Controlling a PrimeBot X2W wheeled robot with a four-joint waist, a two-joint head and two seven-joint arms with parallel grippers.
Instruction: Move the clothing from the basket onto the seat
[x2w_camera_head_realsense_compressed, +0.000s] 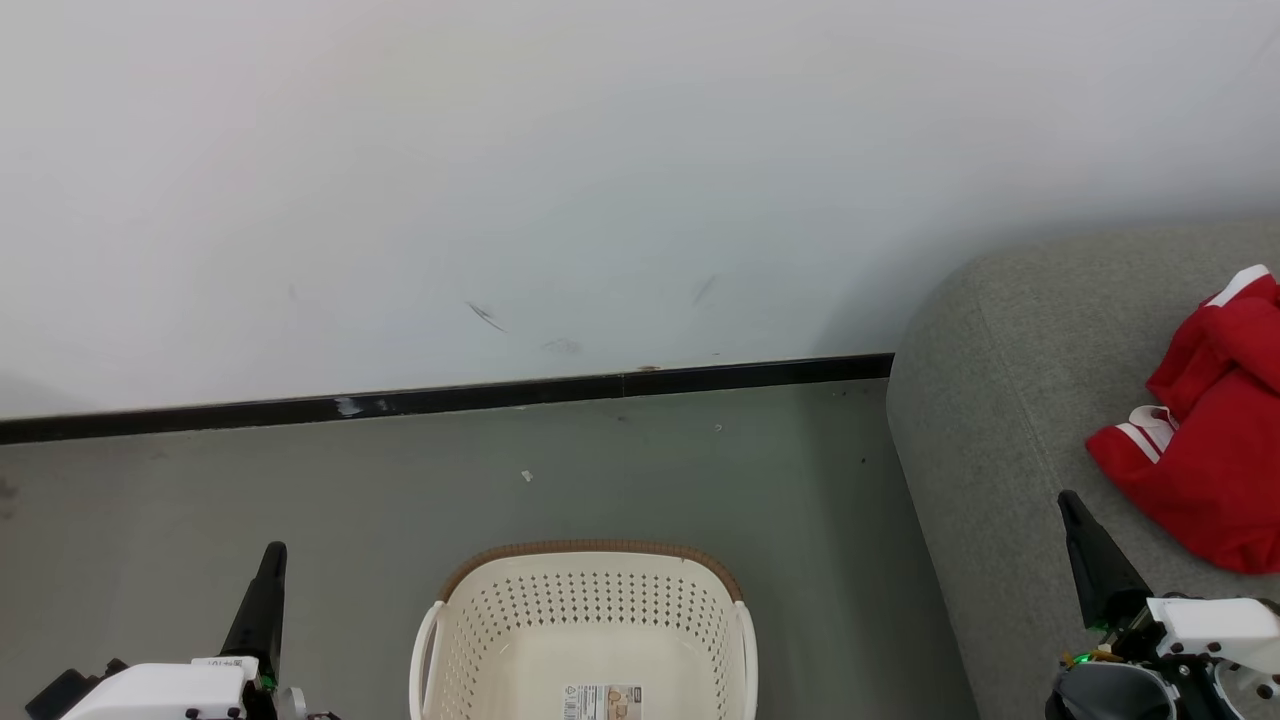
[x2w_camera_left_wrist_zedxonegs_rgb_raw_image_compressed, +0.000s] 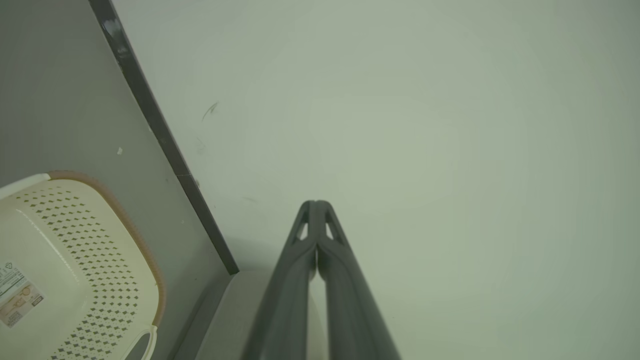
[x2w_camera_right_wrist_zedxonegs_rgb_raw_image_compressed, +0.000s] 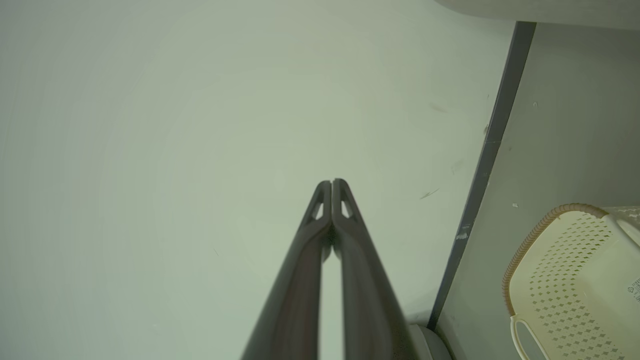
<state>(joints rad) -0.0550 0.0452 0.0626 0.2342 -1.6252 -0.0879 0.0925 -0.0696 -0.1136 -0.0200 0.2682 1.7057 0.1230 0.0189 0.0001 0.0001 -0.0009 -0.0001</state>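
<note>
At the lower left of the head view, the left gripper (x2w_camera_head_realsense_compressed: 274, 555) is seen with its two dark fingers pressed together and nothing pinched between them. This is confirmed in the left wrist view, where the closed tips are pointed at the pale wall (x2w_camera_left_wrist_zedxonegs_rgb_raw_image_compressed: 400, 125).

In the middle, the laundry basket (x2w_camera_head_realsense_compressed: 590, 550) is set on the grey floor (x2w_camera_head_realsense_compressed: 300, 480). No garment is seen in it, and the sticker (x2w_camera_head_realsense_compressed: 602, 702) on its bottom is laid bare.

To the right, the red garment (x2w_camera_head_realsense_compressed: 1215, 440) is found crumpled on the grey seat cushion (x2w_camera_head_realsense_compressed: 1000, 420), and part of it is cut off by the picture's edge. Just beside and below it, the right gripper (x2w_camera_head_realsense_compressed: 1068, 498) is held shut and empty.

The transfer is still to be done, so picking up the garment and placing it in the basket is called for. The right fingers should be brought to the fabric with care so that nothing is snagged or dragged toward the cushion's edge.
</note>
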